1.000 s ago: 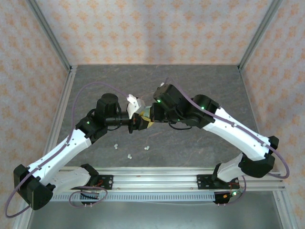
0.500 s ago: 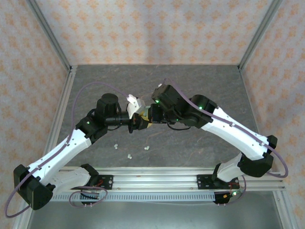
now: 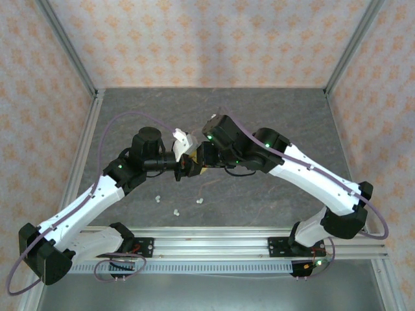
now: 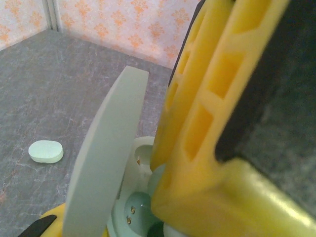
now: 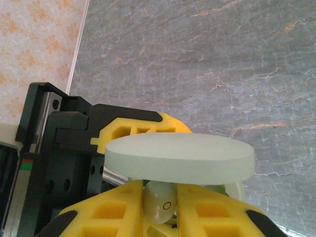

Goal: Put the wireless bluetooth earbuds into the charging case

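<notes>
the two arms meet over the middle of the grey desk (image 3: 259, 116), wrists turned in toward each other. the left jaws are closed on the pale green charging case (image 4: 129, 210), holding it clear of the desk with its lid (image 5: 180, 160) swung open. in the left wrist view the lid stands edge-on beside the base, and two wells with small metal contacts show inside.

the right jaws reach into the open case from the other side. one white earbud (image 5: 159, 203) sits in the narrow gap between their yellow fingers (image 5: 108, 217), just under the lid and right at the mouth of the case. the jaws are narrow, but i cannot tell whether they pinch the earbud or only flank it. i also cannot tell whether it is seated in a well.

three more earbuds lie loose on the front half of the desk, well apart from the case: one to the left (image 3: 157, 198), one nearest the front rail (image 3: 176, 211) and one to the right (image 3: 200, 201).

a second pale green case (image 4: 46, 151) lies closed and flat on the desk, well away from the held one.
</notes>
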`<state>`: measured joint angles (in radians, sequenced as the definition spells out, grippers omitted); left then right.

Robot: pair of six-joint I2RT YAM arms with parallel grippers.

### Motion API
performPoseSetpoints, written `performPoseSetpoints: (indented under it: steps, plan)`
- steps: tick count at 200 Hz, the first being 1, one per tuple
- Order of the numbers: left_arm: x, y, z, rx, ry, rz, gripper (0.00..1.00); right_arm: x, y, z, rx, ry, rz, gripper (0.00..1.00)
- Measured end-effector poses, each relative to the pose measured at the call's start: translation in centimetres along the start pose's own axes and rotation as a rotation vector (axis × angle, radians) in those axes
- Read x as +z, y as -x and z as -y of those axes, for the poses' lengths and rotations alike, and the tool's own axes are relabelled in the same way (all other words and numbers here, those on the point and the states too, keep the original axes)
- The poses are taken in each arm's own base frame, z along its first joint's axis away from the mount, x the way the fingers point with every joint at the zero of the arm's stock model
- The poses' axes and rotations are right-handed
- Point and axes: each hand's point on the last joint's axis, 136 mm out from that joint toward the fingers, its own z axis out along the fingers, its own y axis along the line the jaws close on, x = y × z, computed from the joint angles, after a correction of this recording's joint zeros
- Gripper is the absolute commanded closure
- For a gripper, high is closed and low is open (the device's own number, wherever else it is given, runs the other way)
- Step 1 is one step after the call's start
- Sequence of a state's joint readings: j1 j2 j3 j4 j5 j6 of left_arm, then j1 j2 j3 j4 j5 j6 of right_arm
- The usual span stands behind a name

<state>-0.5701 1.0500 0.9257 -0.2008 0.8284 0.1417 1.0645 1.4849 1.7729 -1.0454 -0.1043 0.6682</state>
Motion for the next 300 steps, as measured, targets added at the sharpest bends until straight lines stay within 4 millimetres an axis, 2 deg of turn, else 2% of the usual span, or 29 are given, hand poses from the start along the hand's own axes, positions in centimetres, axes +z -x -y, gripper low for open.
performPoseSetpoints:
  steps: [46, 110, 149, 171, 187, 223, 257, 300]
  plan:
    - [0.0, 0.1, 0.1, 0.010, -0.003, 0.002, 1.00, -0.2, 0.1, -0.1, 0.000, 0.004, 0.004, 0.68]
    - [0.0, 0.1, 0.2, 0.014, -0.003, 0.001, 1.00, -0.5, 0.3, -0.2, 0.001, 0.010, 0.013, 0.66]
    - [0.1, 0.1, 0.2, 0.014, -0.003, 0.001, 1.00, -3.3, 1.4, -0.5, 0.015, 0.076, 0.100, 0.67]
    - [0.0, 0.1, 0.2, 0.014, -0.003, 0.001, 1.00, -5.2, 1.5, -0.2, 0.033, 0.116, 0.140, 0.72]
    - [0.0, 0.1, 0.2, 0.015, -0.003, 0.002, 1.00, -5.8, 1.6, -0.2, 0.042, 0.137, 0.156, 0.77]
    - [-0.2, 0.5, 0.4, 0.023, -0.003, 0.014, 1.00, -4.2, 0.9, -0.6, 0.057, 0.161, 0.122, 0.84]
    - [-0.4, 0.8, 0.5, 0.030, -0.002, 0.027, 1.00, -2.2, -0.1, -0.9, 0.058, 0.176, 0.074, 0.85]
    - [-0.5, 0.9, 0.5, 0.031, -0.001, 0.029, 1.00, -1.7, -0.2, -1.5, 0.055, 0.199, 0.059, 0.89]
